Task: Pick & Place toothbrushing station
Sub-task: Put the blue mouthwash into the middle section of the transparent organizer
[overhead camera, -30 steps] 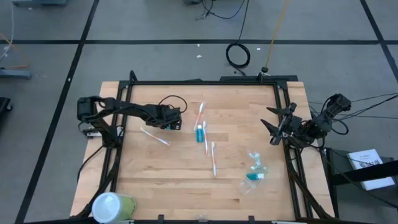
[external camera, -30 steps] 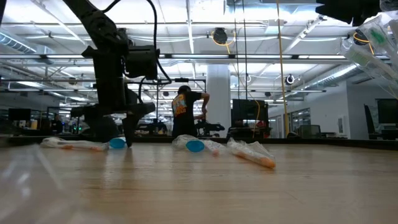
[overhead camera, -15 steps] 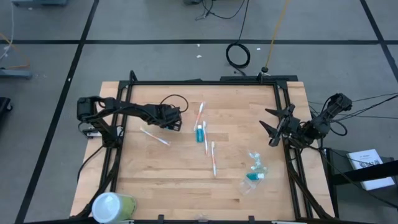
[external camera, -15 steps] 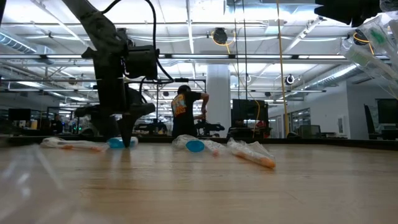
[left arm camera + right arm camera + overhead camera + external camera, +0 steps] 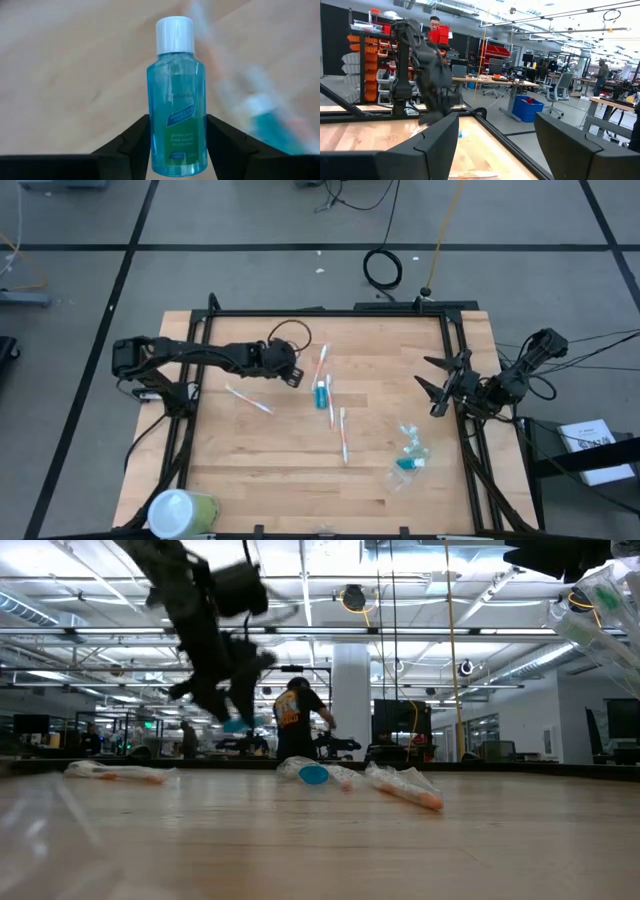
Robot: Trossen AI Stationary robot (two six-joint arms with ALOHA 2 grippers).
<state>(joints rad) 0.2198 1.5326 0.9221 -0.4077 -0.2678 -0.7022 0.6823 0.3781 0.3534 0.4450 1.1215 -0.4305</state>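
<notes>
Teal liquid fills the small bottle [image 5: 175, 97] that is clamped between the fingers [image 5: 134, 142] of the left gripper [image 5: 290, 372]. The grasp is taken on the lower body, with the white cap clear of the jaws. In the low view the bottle [image 5: 237, 724] is seen carried above the table [image 5: 290, 480], tilted with the wrist.

The right gripper [image 5: 436, 390] is parked at the table's right edge with its jaws spread wide and nothing between them.

Remaining station items lie on the wood: a white brush [image 5: 248, 399] just below the left gripper, a second teal bottle [image 5: 321, 393] at centre with brushes beside it, and the clear holder [image 5: 410, 450] toward the lower right. The holder is judged the likely destination, though this cannot be confirmed.

For a clean transfer:
- The grip should be kept firm; the smooth, round body is likely to slip or rotate if pressure is eased.
- The bottle should be carried high enough to pass over the central brushes and bottle.
- The wrist should be levelled before lowering, so that the bottle is set down without toppling.
- Release should be made only once the bottle is supported.
</notes>
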